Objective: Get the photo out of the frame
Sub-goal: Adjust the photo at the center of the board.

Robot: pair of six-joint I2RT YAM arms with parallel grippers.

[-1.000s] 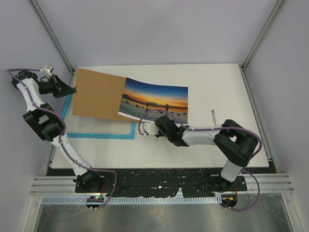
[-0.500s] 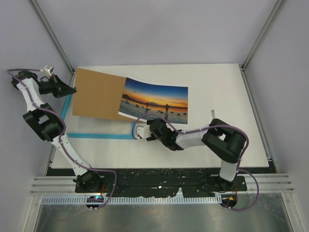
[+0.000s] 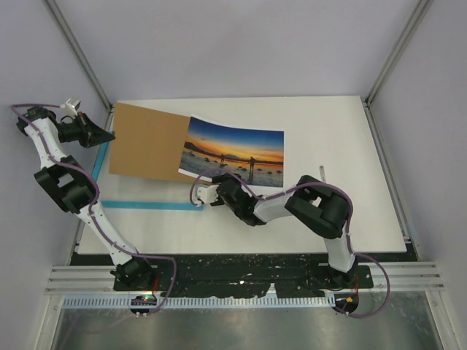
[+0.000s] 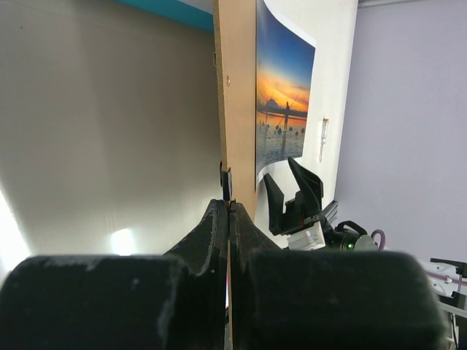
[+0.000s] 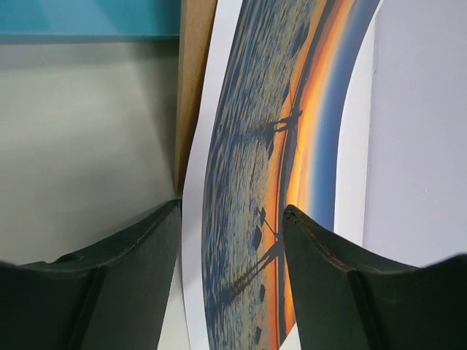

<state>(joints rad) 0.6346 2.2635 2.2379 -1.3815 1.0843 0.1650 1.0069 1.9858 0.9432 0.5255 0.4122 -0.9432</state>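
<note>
The photo point(image 3: 235, 152), a curled sunset print with orange sky, blue water and a white border, rests on the worktop point(image 3: 328, 131) against the brown backing board point(image 3: 149, 142); the light-blue frame point(image 3: 146, 205) lies left, beneath that board. The left claw point(image 3: 111, 135) pinches the board's left edge; the right claw point(image 3: 198, 195) is spread at the photo's near edge.

The frame point(image 3: 153, 205) lies flat on the left part of the table point(image 3: 328, 131), and the backing board point(image 3: 149, 142) sits over its far half, leaving the near rail and left rail uncovered. The left gripper point(image 3: 109, 135) is at the board's left edge (a finger on either face of it), while the photo point(image 3: 237, 153) overlaps the board's right edge and reaches right toward the table's middle. The right gripper point(image 3: 198, 195) is beside the frame's near right corner, just in front of the photo's near left corner.
</note>
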